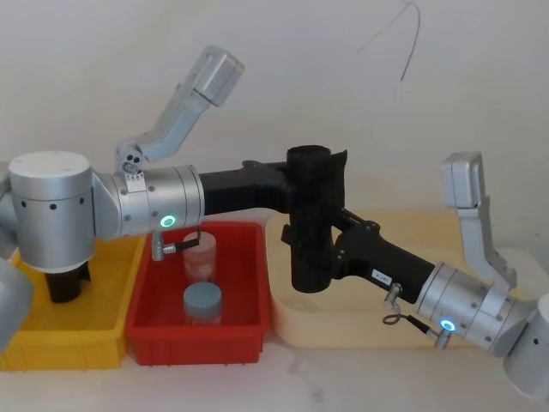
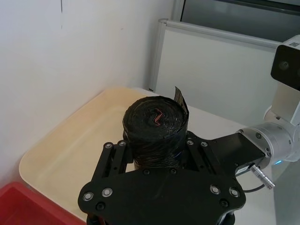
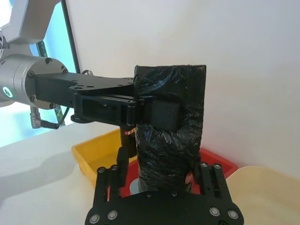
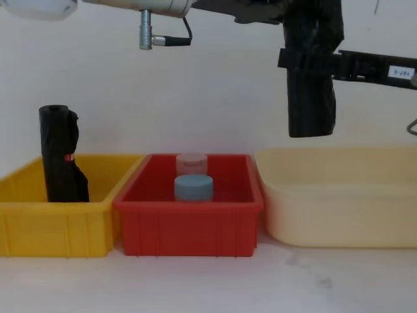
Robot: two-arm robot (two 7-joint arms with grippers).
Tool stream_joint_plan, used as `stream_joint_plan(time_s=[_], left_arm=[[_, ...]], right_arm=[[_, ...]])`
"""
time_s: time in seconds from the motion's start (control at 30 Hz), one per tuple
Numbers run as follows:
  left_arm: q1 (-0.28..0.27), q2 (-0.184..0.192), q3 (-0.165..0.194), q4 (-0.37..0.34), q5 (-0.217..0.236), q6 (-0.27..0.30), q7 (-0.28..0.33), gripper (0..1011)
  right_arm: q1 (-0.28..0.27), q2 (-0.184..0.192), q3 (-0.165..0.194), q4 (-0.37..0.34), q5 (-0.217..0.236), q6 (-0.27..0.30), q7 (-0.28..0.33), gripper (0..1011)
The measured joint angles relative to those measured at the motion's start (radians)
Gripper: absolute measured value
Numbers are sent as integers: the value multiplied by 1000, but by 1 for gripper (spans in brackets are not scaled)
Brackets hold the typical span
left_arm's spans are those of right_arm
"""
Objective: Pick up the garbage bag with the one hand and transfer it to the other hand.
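Observation:
The garbage bag (image 1: 310,197) is a black roll held upright in the air above the left part of the cream tray. My left gripper (image 1: 309,182), on the green-lit arm, is shut around its upper part. My right gripper (image 1: 322,249), on the blue-lit arm with a white label, reaches in from the right and is closing around the lower half. In the chest view the roll (image 4: 311,98) hangs well clear of the tray below it. The right wrist view shows the left gripper's finger (image 3: 161,114) pressed across the bag (image 3: 173,89).
A yellow bin (image 1: 103,335) at the left holds another black roll (image 4: 60,156). The red bin (image 1: 249,330) in the middle holds a blue-capped jar (image 1: 202,302) and a clear jar (image 1: 199,253). The cream tray (image 4: 339,228) is at the right. A wall is close behind.

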Motion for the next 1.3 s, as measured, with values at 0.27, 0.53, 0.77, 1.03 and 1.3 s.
stream_joint_plan(time_s=[0.27,0.53,0.77,1.03,1.3], left_arm=[[1,-1,-2,2,-8,13,6,487],[1,-1,-3,2,-13,21,9,487],[2,-1,-4,3,-14,25,11,487],[2,0,-4,4,-15,28,13,607],[2,0,-4,4,-15,29,14,845]], right_arm=[[2,-1,-2,3,-2,-7,0,566],[4,-1,-3,4,-4,-11,1,551],[4,-1,-4,5,-4,-14,1,551],[7,-2,-5,4,-3,-12,-11,550],[27,-22,-7,32,-20,-19,-69,550]])
